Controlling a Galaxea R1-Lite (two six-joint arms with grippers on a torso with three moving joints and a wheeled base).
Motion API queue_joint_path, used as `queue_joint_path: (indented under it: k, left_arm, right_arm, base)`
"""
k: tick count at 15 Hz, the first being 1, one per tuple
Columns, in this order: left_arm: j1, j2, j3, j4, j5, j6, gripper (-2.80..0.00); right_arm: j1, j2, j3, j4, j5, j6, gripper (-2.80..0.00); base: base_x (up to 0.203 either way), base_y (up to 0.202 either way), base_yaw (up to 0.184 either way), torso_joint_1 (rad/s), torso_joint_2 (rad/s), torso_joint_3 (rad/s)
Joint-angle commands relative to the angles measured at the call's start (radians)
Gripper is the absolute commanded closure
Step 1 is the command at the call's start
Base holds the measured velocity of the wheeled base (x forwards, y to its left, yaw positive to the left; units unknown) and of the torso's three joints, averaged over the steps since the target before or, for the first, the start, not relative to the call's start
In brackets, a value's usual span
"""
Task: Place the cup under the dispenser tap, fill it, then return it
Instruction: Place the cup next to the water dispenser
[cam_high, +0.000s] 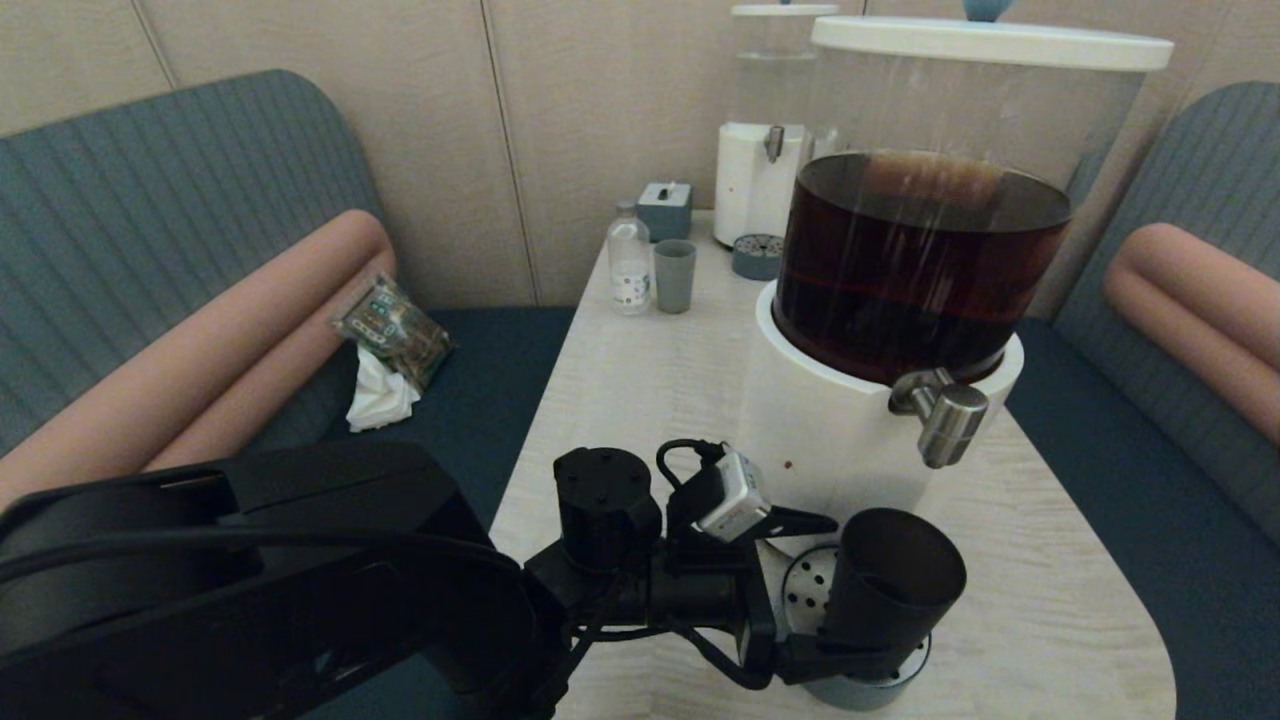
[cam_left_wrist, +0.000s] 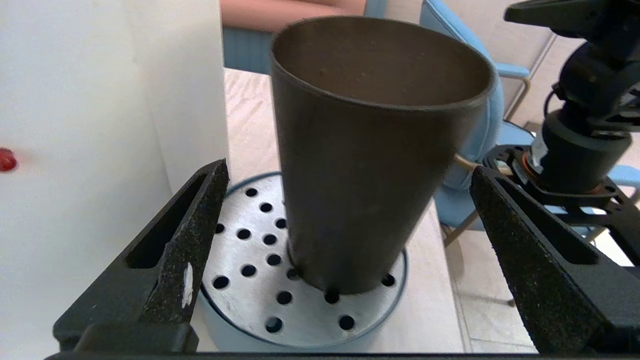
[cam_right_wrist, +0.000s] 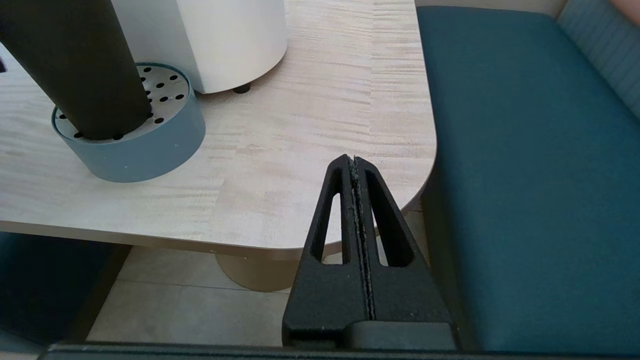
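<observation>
While the cup sits untouched: the label lines below cover how it should handle, how it looks, and where things stand.

Handling: the cup (cam_left_wrist: 370, 160) looks light and stiff while empty, with a matte wall that should not slip much; once filled it will be heavier and easy to spill.
Where to hold: mid-wall, below the rim, where the taper leaves flat contact for both pads (a judgement, not something seen).
Looks: dark brown-black tumbler, no handle, wide mouth narrowing to a small foot, inside dry.
Cup position: upright on the perforated drip tray (cam_left_wrist: 250, 280), just beside the white dispenser base (cam_high: 830, 440), with the dispenser tap (cam_high: 945, 420) above and slightly behind it in the head view.
Left gripper (cam_left_wrist: 345, 250): fingers spread wide to either side of the cup, clear of its wall.
Right gripper (cam_right_wrist: 356, 200): fingers pressed together on nothing, idle off the table corner (cam_right_wrist: 390, 150).
Risk: a high, narrow-footed cup may tip if nudged.
</observation>
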Motion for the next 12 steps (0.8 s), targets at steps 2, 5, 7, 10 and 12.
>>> queue_joint_path:
  k: [2,5,7,10,12]
  left_arm:
    - [0.000,0.015,-0.031,-0.007,-0.003,-0.008,-2.80]
    - [0.000,0.022,-0.041,-0.002,-0.003,-0.008,-2.80]
    - [0.000,0.022,-0.047,0.007,0.007,-0.006,-2.80]
    - [0.000,0.031,-0.070,0.014,0.018,-0.006,-2.80]
    - [0.000,0.038,-0.086,0.016,0.020,-0.006,-2.80]
  right_arm:
    - [0.000,0.001,0.000,0.001,0.000,0.001,0.00]
    - [0.000,0.001,0.000,0.001,0.000,0.001,0.00]
    - [0.000,0.001,0.000,0.001,0.000,0.001,0.00]
    - [0.000,0.001,0.000,0.001,0.000,0.001,0.00]
    - [0.000,0.001,0.000,0.001,0.000,0.001,0.00]
  base:
    - [0.000,0.000,0.000,0.000,0.00,0.000]
    - [0.000,0.000,0.000,0.000,0.00,0.000]
    - [0.000,0.000,0.000,0.000,0.00,0.000]
    - [0.000,0.000,0.000,0.000,0.00,0.000]
    - [0.000,0.000,0.000,0.000,0.00,0.000]
